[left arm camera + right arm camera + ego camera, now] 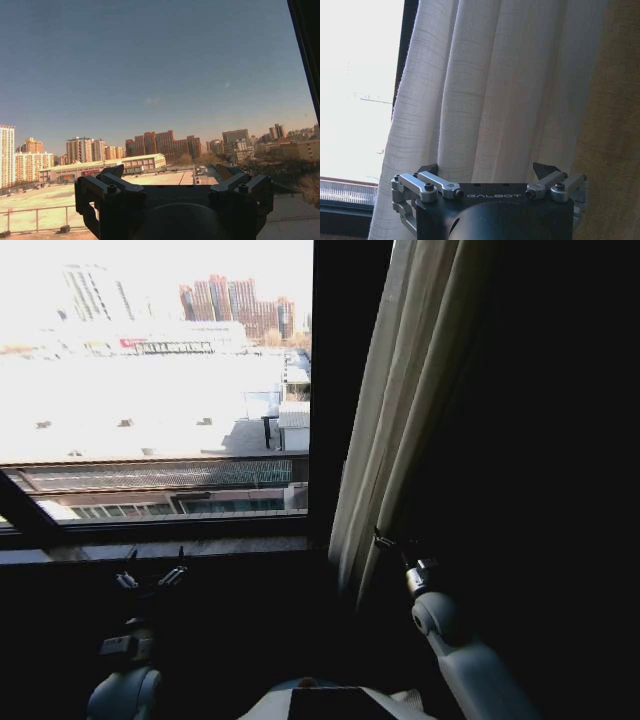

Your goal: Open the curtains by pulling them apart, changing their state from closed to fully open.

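Note:
A cream pleated curtain (400,410) hangs bunched at the right of the window, its lower edge near my right gripper (386,542). In the right wrist view the curtain folds (485,90) hang straight ahead of the right gripper (486,172). That gripper is open, with the fabric just beyond its spread fingertips (429,169) and nothing clamped between them. My left gripper (151,576) sits low, below the window sill, and is open. In the left wrist view the left gripper (171,174) faces the bare glass and the city outside.
A dark vertical window frame bar (335,390) stands between the glass and the curtain. The window sill (150,550) runs across just above my left gripper. Right of the curtain is a brownish wall (615,100), dark in the head view.

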You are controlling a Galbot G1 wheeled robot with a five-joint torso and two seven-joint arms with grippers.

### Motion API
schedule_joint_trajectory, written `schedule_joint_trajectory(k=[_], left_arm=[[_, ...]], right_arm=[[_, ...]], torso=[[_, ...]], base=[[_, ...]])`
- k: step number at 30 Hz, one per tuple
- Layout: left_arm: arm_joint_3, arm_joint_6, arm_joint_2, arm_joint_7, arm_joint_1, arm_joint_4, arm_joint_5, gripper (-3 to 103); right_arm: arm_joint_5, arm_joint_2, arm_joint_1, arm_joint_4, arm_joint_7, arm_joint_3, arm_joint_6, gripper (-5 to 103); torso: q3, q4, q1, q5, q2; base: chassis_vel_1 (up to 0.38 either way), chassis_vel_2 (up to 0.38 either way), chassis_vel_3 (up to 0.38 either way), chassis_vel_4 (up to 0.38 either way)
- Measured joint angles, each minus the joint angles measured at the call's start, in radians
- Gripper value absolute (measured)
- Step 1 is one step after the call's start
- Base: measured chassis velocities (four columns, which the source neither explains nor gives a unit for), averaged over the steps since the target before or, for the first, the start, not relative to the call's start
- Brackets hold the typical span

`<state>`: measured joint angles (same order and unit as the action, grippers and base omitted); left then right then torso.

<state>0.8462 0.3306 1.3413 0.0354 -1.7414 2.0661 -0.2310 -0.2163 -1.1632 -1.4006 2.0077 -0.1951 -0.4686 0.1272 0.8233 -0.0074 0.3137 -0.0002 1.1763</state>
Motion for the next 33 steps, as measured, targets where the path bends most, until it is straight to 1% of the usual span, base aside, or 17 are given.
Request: schedule_joint_trajectory(k=[3,8,11,21,24,33], left_arm=[[0.001,0.0,-0.002,0.0,-0.001,-0.001,-0.003,100],[0.001,-0.001,-0.01,0.0,0.0,-0.005,-0.008,100],[0.001,-0.009,-0.01,0.0,-0.001,-0.005,-0.008,100],[-0.008,-0.023,-0.003,-0.001,0.001,0.004,0.006,100],[-0.011,-0.022,-0.003,-0.001,0.002,-0.004,0.011,100],[-0.011,-0.019,-0.002,-0.002,0.001,-0.009,0.016,100]], right_arm=[[0.011,-0.005,-0.016,0.003,0.002,-0.004,-0.009,100],[0.084,-0.034,-0.051,-0.017,0.017,0.002,-0.055,100],[0.106,-0.052,-0.065,-0.017,0.021,0.015,-0.06,100],[0.142,-0.067,-0.063,-0.018,0.023,0.028,-0.067,100],[0.153,-0.076,-0.066,-0.042,0.025,0.028,-0.097,100],[0.177,-0.078,-0.077,-0.065,0.033,0.029,-0.122,100]], torso=[[0.0,-0.0001,0.0,0.0,0.0],[0.0,-0.0001,0.0,0.0002,0.0],[0.0,-0.0001,0.0,0.0002,0.0],[0.0,0.0,0.0,0.0001,0.0],[0.0,-0.0001,0.0,0.0002,0.0],[0.0,-0.0002,0.0,0.0003,0.0]], base=[[0.0,0.0,0.0,0.0],[0.0,0.0,0.0,0.0],[0.0,0.0,0.0,0.0],[0.0,0.0,0.0,0.0],[0.0,0.0,0.0,0.0],[0.03,0.019,-0.023,-0.019]])
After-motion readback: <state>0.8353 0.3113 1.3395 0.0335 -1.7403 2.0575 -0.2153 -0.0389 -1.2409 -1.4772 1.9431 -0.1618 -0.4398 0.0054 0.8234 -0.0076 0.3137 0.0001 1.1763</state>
